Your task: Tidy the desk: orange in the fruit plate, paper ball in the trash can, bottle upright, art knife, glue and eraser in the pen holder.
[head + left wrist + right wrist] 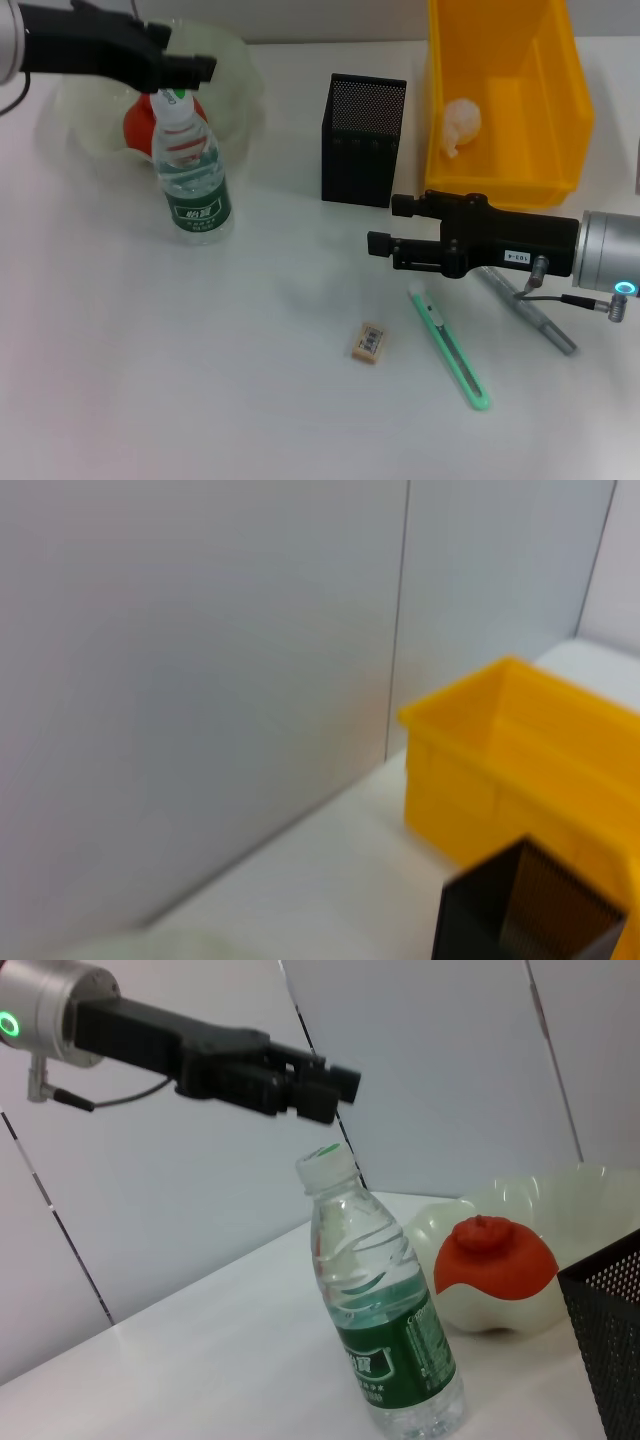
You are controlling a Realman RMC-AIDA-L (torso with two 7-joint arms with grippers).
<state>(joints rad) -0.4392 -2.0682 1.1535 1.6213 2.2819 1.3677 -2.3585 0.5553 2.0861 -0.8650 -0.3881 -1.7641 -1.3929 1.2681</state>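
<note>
On the left, my left gripper [205, 68] hangs just above the standing bottle [192, 170]; its fingers are partly open. Going right, the eraser [368, 341] lies on the table, then the green knife [448, 346], long way pointing off from me. My right gripper [380, 245], released, is farther back.

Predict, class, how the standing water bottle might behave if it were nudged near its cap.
The bottle stands tall on a narrow base, so it would probably tip rather than slide. It looks partly filled with water, which likely steadies it somewhat. Its round, clear body suggests it would roll once down. The left gripper hovers just above its cap.
</note>
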